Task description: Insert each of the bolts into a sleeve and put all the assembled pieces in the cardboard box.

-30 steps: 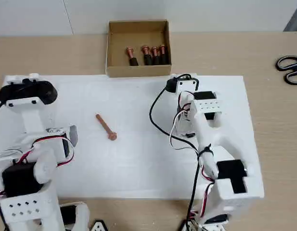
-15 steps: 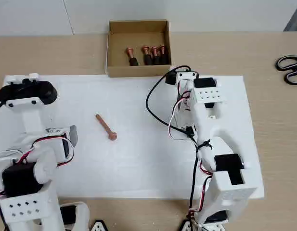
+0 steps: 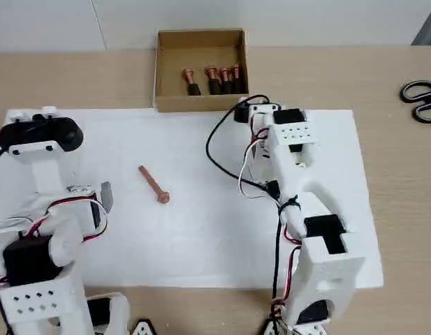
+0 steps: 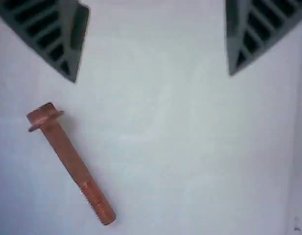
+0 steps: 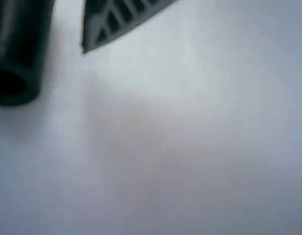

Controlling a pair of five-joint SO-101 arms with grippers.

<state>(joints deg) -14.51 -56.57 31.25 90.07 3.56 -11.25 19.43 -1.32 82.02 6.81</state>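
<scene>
Bolts in sleeves, four of them [image 3: 215, 79], already lie in the cardboard box [image 3: 170, 64], well ahead of my left end effector [image 4: 155, 49] and just beyond my right end effector [image 3: 259, 143]. One bare bolt [image 4: 70, 166] is left. It lies flat and untouched on the white sheet [image 3: 201, 237] over the table [image 3: 383, 77], near my left end effector, on the side toward my right one. The left end effector stands wide apart and empty above the sheet. A black sleeve [image 5: 14, 54] sits close beside my right end effector; I cannot tell whether that one is apart, together or clamped on the sleeve. I judge the job mostly done: this last bolt must enter that sleeve, then the pair goes in the box.
</scene>
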